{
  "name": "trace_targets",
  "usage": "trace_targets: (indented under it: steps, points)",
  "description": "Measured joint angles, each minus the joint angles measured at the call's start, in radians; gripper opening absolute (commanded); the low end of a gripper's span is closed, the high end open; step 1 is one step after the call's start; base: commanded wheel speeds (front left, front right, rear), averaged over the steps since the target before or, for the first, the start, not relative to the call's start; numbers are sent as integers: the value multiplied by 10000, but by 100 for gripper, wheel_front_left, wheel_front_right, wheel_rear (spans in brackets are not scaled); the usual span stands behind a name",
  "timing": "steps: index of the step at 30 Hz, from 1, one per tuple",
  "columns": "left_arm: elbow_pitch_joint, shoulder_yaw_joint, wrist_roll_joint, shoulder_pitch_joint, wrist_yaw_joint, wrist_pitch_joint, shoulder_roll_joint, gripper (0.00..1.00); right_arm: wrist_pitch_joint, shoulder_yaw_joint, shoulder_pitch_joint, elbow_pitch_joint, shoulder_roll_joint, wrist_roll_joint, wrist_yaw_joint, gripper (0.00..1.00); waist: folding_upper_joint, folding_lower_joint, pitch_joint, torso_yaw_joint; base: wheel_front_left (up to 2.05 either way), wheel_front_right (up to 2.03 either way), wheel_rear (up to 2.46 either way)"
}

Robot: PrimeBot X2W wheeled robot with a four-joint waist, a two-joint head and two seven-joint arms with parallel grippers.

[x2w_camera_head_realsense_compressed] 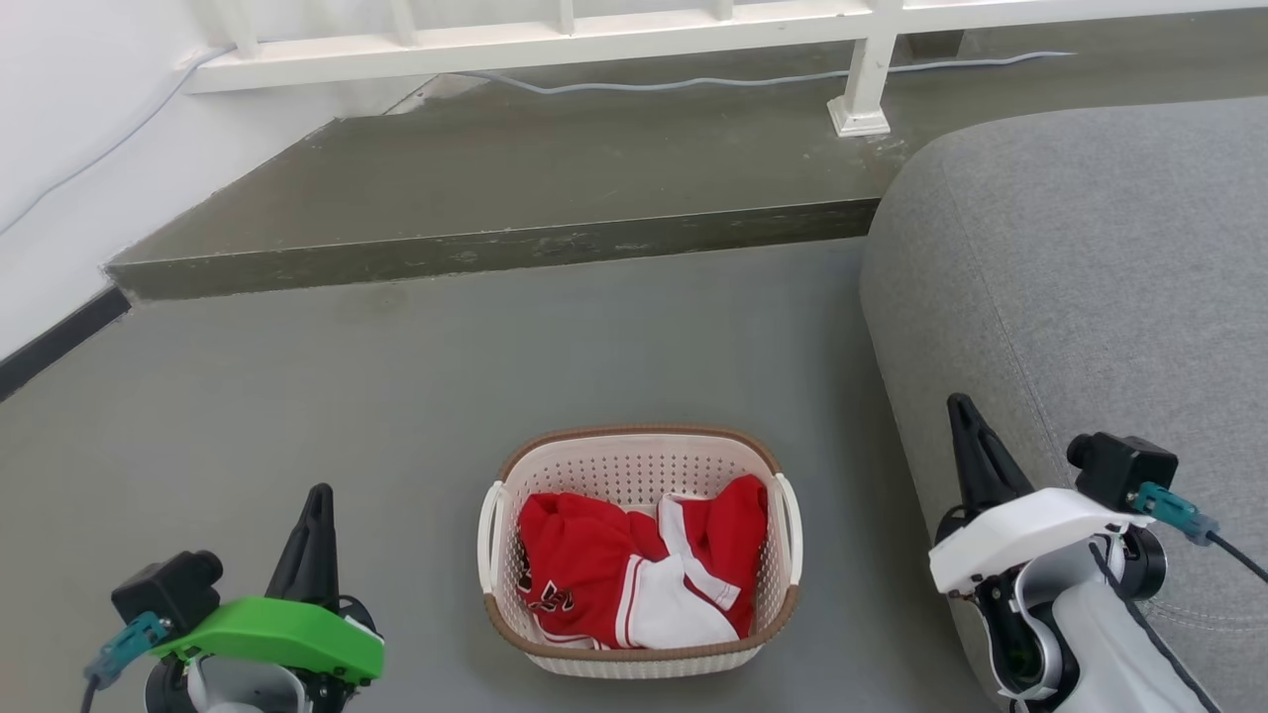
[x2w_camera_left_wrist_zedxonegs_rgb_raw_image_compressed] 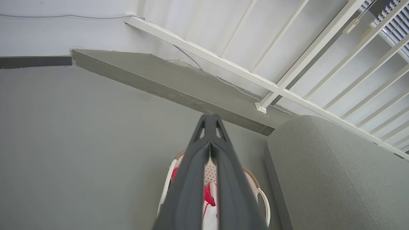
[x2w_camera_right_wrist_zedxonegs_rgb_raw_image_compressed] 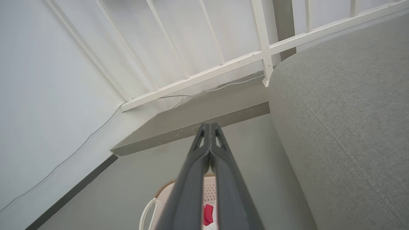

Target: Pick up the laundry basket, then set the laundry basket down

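Laundry basket [x2w_camera_head_realsense_compressed: 639, 551] is sitting on the floor [x2w_camera_head_realsense_compressed: 396, 396] between your grippers; left gripper [x2w_camera_head_realsense_compressed: 315, 525] and right gripper [x2w_camera_head_realsense_compressed: 966, 436] are hovering closed, empty, flanking its handles.

Grey floor [x2w_camera_head_realsense_compressed: 297, 396], smooth. Directly on it: 1 basket [x2w_camera_head_realsense_compressed: 639, 659], upright, holding red and white clothing [x2w_camera_head_realsense_compressed: 634, 569]; 1 grey sofa [x2w_camera_head_realsense_compressed: 1080, 287] just right of the basket, apart from it. Raised grey step [x2w_camera_head_realsense_compressed: 515, 188] along the far side, carrying 1 white railing post [x2w_camera_head_realsense_compressed: 860, 99] and 1 pale cable [x2w_camera_head_realsense_compressed: 693, 82].
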Motion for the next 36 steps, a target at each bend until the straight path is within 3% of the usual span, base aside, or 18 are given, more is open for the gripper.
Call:
trace_targets:
  steps: [36]
  points:
    - [0,805,-3342,-12,-61,1166,-58,0,1133,-1524,79,-42,278,3870,719,0,0,0,-97,141,0,0,0]
